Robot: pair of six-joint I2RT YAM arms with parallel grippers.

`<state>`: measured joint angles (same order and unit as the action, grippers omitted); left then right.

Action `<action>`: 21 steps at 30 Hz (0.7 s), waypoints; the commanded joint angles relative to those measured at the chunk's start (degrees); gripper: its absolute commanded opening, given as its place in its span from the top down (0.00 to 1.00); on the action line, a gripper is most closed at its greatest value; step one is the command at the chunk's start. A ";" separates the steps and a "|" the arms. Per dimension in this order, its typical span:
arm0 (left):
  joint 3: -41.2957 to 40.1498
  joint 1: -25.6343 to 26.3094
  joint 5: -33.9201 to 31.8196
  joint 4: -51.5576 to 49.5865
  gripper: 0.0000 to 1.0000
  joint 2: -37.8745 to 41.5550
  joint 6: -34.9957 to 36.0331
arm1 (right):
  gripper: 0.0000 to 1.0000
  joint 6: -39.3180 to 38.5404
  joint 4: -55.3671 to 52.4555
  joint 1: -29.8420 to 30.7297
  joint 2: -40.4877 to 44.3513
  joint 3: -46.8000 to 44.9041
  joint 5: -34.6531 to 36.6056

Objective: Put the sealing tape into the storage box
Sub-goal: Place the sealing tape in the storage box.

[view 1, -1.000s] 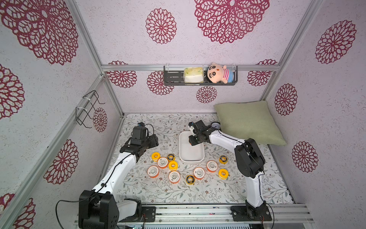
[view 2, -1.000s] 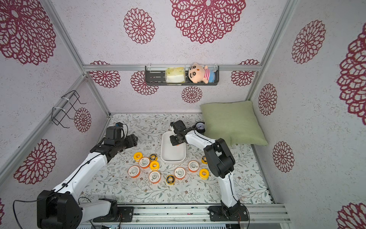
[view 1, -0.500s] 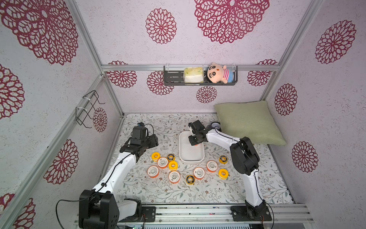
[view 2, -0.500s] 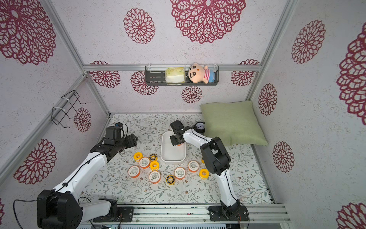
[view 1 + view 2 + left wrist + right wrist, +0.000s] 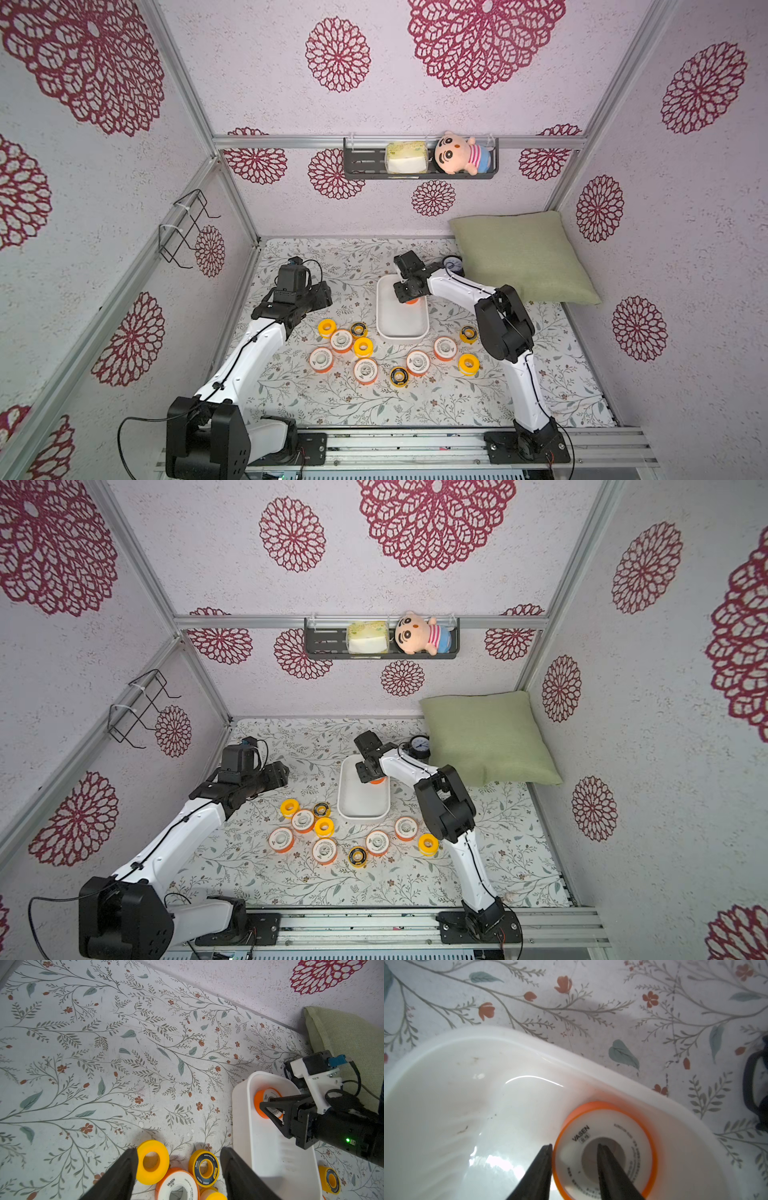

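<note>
Down in the box [image 5: 517, 1034], the right fingers [image 5: 603, 1155] stand narrow astride one side of a white-faced, orange-rimmed spool [image 5: 633, 1136] lying at the far end: one finger sits in its hole, the other just outside its rim. Whether they pinch it I cannot tell. Eleven more spools [image 5: 363, 347] lie loose on the counter [image 5: 332, 399] around the box's near end. The left fingers [image 5: 324, 297] hang wide apart just beyond the nearest of them, holding nothing.

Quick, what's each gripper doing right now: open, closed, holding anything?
Left gripper: open, empty.
Right gripper: open, jaws astride the wall of a white spool lying in the box, not clamping it.
</note>
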<state>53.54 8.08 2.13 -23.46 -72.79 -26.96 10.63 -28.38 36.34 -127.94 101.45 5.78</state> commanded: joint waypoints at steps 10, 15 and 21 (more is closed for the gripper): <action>1.75 -0.47 0.48 -1.81 0.29 -0.56 -0.15 | 0.52 1.47 10.02 -0.04 10.72 -8.09 -1.44; 2.14 -0.42 0.11 -4.32 0.29 -0.17 -1.58 | 0.50 3.62 20.48 -1.54 20.43 -18.97 -5.62; 1.45 -0.09 -3.31 -9.39 0.29 1.23 -4.72 | 0.50 8.07 31.54 -5.38 31.64 -32.39 -12.10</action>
<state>54.43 8.08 1.02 -29.30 -72.75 -29.74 15.20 -4.54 32.84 -100.68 72.62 -2.26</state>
